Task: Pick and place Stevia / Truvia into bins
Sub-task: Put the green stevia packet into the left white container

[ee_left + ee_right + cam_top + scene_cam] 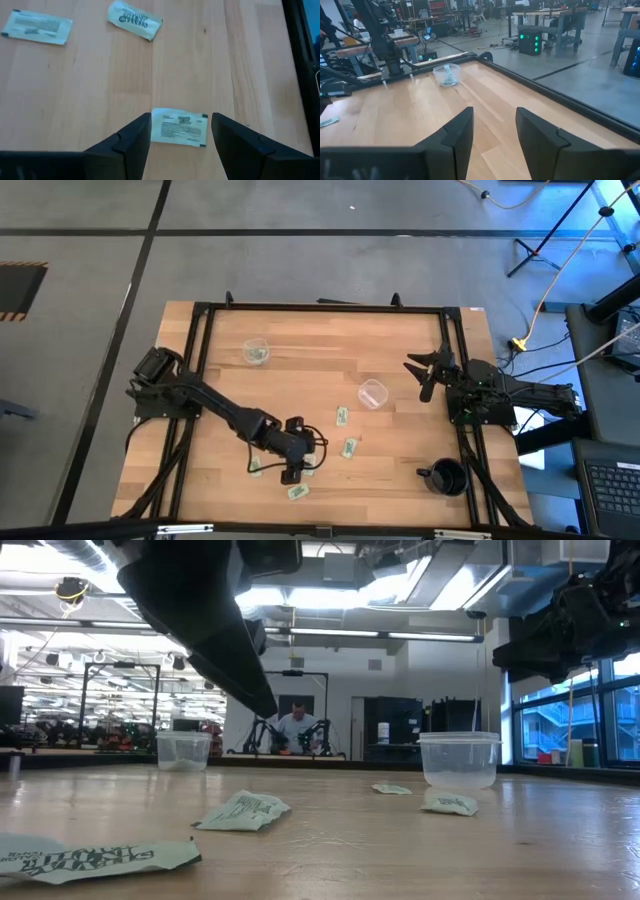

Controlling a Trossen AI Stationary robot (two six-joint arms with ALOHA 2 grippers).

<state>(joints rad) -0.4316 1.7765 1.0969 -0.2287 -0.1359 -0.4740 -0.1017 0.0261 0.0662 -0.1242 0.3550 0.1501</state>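
One Stevia packet (179, 127) lies flat on the counter (400, 480) below the parted fingers of the left gripper (181, 131), not yet gripped. Several loose packets (343, 417) remain nearby. The far cup (257, 352) already holds some; the near cup (372, 393) looks empty. The right gripper (493, 131) waits open at the counter's right edge.

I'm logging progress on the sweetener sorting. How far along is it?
Early. Done: the far cup already holds green-and-white packets. In hand: the left pincer is open, hovering above one packet on the table, not yet gripped. Left: several packets remain loose; the right pincer waits open at the table's right edge.
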